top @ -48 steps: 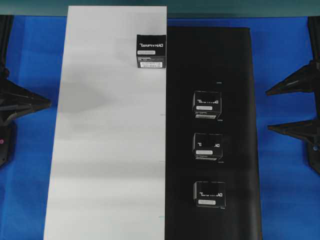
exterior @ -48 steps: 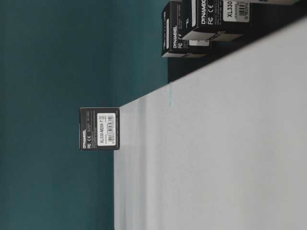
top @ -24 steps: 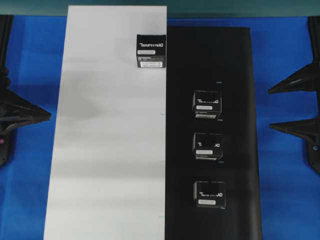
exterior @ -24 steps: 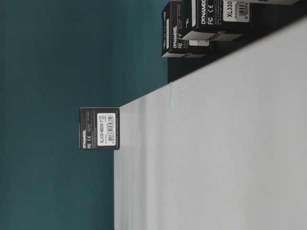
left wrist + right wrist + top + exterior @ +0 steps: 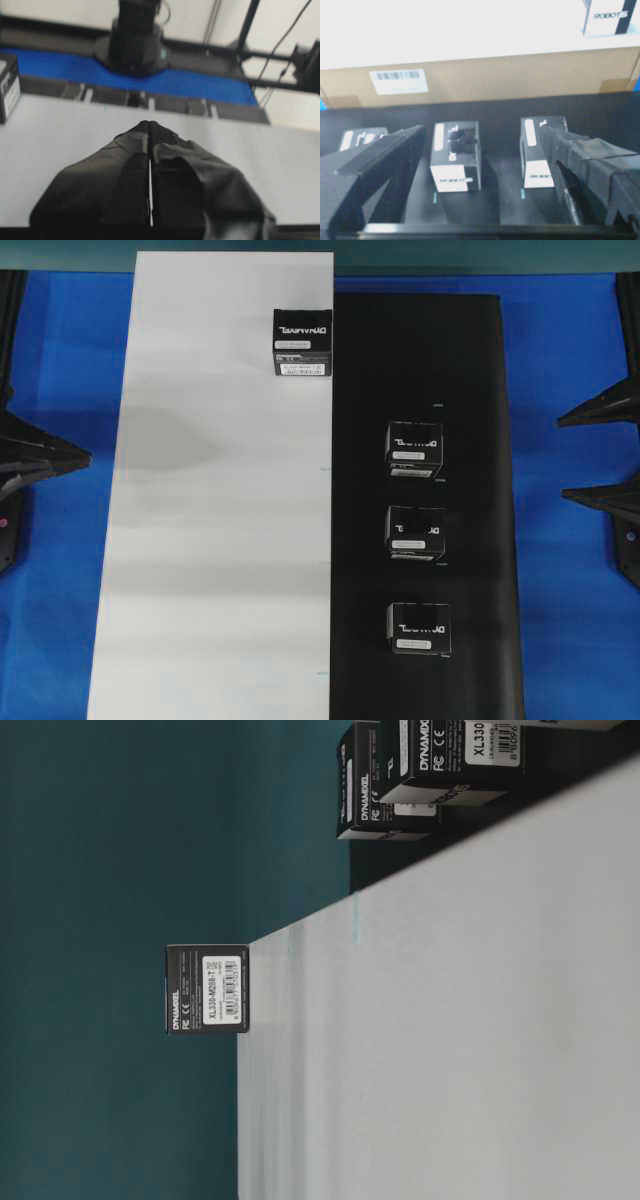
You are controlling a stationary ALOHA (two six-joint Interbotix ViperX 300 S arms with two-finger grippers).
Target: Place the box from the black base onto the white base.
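Nearest the left wrist lens: left claw point(image 5: 150, 125), pressed together, clamping nothing, hanging high over the blue cloth beside the white board point(image 5: 280, 165). Drawn back a touch toward the left rim of the overhead view within the last second.

Nearest the right wrist lens: right claw point(image 5: 482, 135), spread wide apart, empty. Pulled back over that same second, its tips now further toward the right rim of the overhead view, over the blue cloth point(image 5: 570, 620) and clear of the black sheet point(image 5: 480, 390).

Next out, on the black sheet, in a single file and well apart from one another: near box point(image 5: 419, 629), middle box point(image 5: 415, 534), far box point(image 5: 414, 449). All upright, none touched, none shifted in the last second.

Further on, at the far end of the white board and just beside the seam with the black sheet: the box point(image 5: 302, 342). Standing flat and free of both claws; seen from table level alone at the board's far edge point(image 5: 208, 988). Also unmoved.

Furthest back in the right wrist view, beyond the black sheet: a cardboard carton point(image 5: 485, 80) with a barcode label.

Meaning for the job, as a judgement: one transfer looks finished, delivered and let go. Both arms backing away with nothing in hand reads as a retreat after a drop, not an approach. If more transfers are wanted, likely the far box first, with the wide right claw needing to come back in over the black sheet. Main risk then: nudging a neighbour while closing.
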